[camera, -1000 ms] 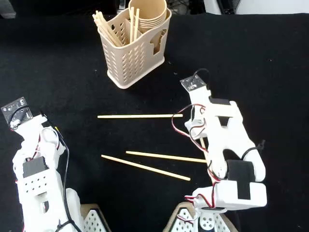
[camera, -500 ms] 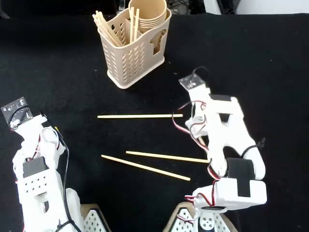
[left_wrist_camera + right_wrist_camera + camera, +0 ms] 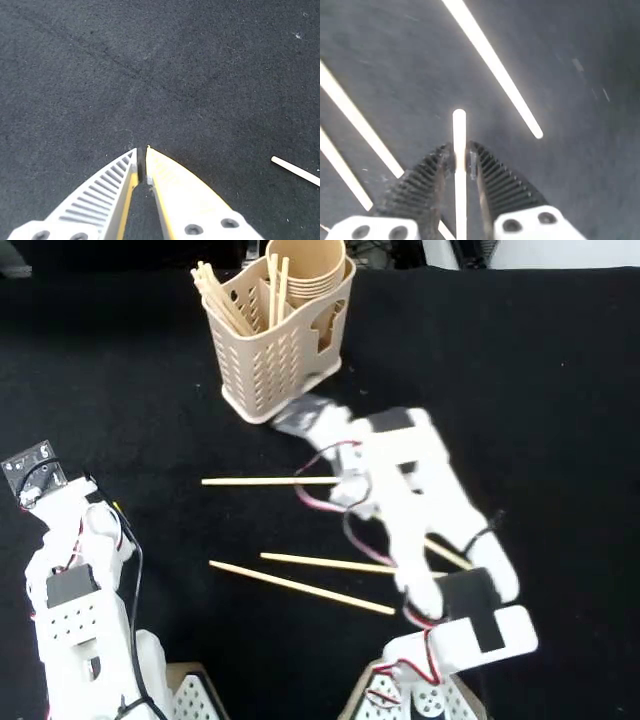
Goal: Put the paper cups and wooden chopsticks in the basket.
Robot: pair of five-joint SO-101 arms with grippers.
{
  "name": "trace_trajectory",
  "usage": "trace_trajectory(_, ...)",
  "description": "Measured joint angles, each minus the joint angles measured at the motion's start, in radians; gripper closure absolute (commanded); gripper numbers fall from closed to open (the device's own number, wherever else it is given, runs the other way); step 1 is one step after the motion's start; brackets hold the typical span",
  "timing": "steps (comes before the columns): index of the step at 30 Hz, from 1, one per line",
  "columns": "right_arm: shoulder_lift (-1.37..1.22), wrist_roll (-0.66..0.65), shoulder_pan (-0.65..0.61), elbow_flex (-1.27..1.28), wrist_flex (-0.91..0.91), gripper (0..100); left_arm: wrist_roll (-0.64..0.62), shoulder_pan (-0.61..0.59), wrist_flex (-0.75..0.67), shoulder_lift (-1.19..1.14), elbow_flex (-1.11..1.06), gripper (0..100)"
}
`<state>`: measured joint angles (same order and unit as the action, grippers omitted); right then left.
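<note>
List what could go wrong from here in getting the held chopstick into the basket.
1. The held chopstick lies lengthwise in the right tool, so it may slip or enter the basket badly.
2. The right arm is close to the basket's base and could knock it.
3. Loose chopsticks under the arm could get swept.

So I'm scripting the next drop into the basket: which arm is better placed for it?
Right. The right gripper is shut on a chopstick and its arm lies near the basket; the left gripper is shut on nothing over bare cloth.
</note>
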<state>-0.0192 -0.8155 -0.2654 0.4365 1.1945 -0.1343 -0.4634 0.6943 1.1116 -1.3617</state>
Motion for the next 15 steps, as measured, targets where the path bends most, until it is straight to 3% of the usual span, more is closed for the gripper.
trace_trajectory(10, -0.054, -0.049, -0.235, 0.0, -0.196, 97.5, 0.0, 0.0, 0.0, 0.0, 0.0, 95)
trace_trajectory(15, -0.203, -0.049, -0.278, -0.023, -0.236, 79.6, 0.0, 0.0, 0.0, 0.0, 0.0, 95)
